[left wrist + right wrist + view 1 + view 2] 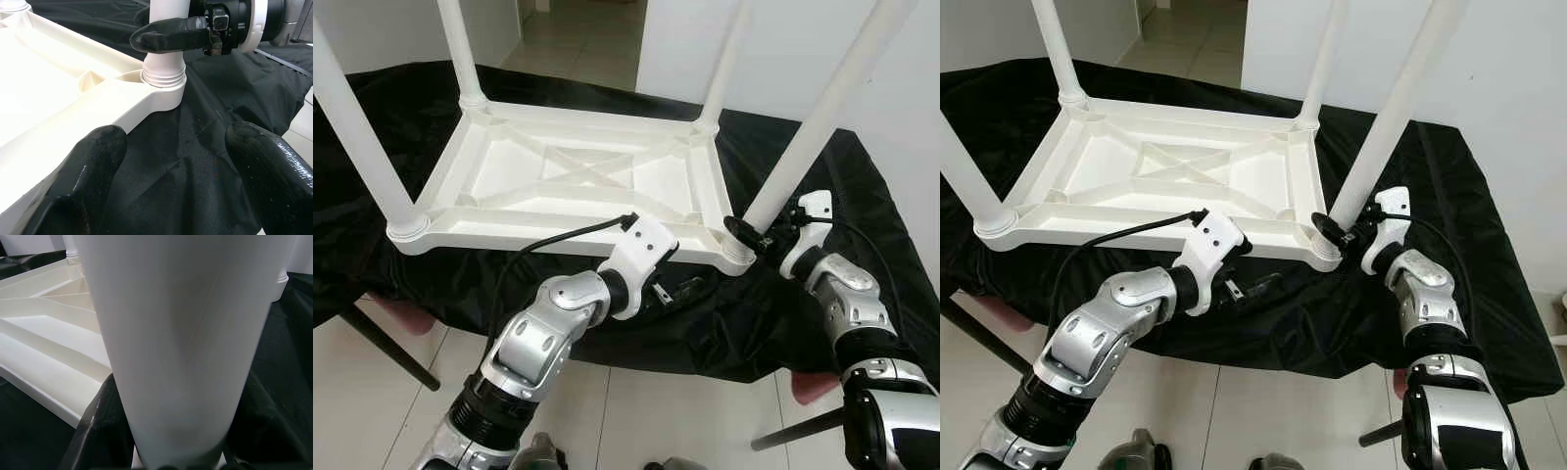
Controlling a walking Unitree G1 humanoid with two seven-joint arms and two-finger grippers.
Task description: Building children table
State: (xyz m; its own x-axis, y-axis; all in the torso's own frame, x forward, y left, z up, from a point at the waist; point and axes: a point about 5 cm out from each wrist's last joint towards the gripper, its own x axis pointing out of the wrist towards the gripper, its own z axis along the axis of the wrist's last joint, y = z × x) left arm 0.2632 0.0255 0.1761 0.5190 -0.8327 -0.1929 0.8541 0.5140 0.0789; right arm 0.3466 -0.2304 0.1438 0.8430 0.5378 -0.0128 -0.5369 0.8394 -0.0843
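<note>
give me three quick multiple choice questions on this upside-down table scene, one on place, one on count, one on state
1. Where does the right gripper work?
A. far left corner
B. near right corner leg
C. on the floor

2. How many legs stand in the white table top?
A. two
B. three
C. four

3. How is the left gripper?
A. open over the black cloth
B. shut on a leg
C. holding a cable

Key: 1 B, its fingers clasp that leg just above its socket; 2 C, one leg rises at each corner; 3 A, its fingers stand apart, holding nothing.
</note>
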